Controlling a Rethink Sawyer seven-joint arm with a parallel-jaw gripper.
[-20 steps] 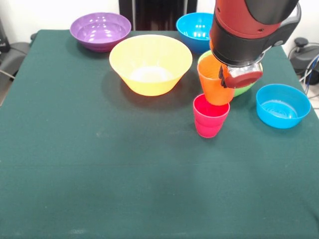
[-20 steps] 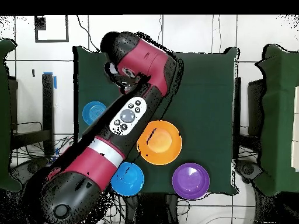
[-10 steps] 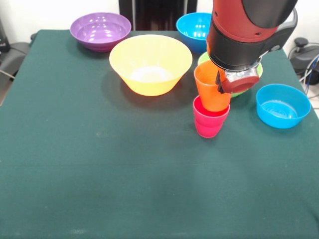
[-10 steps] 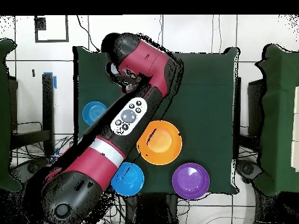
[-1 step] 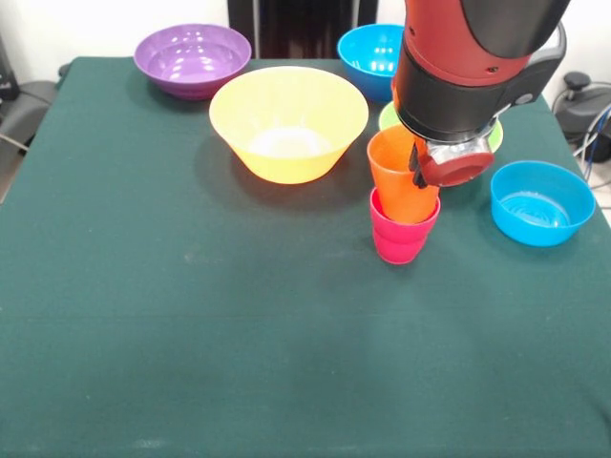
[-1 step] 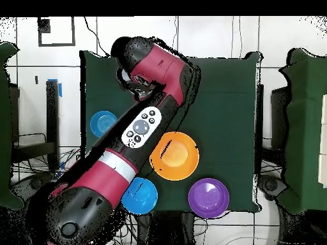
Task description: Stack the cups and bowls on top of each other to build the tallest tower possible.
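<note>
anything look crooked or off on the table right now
Only the orange cup: it leans to one side, its base just inside the red-pink cup, not seated, with the gripper on its rim. The bowls, such as the orange-yellow bowl, sit upright and nothing looks spilled or damaged.

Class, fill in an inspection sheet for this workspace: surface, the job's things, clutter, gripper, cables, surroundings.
Surface: dark green tablecloth, flat.
Job's things: orange plastic cup lowered partly into red-pink plastic cup; large orange-yellow bowl, purple bowl, two blue bowls, lime green bowl mostly hidden behind the arm.
Clutter: nothing seen.
Gripper: gripper shut on orange cup's rim.
Cables: cables beside the table.
Surroundings: white wall, tiled floor.
</note>
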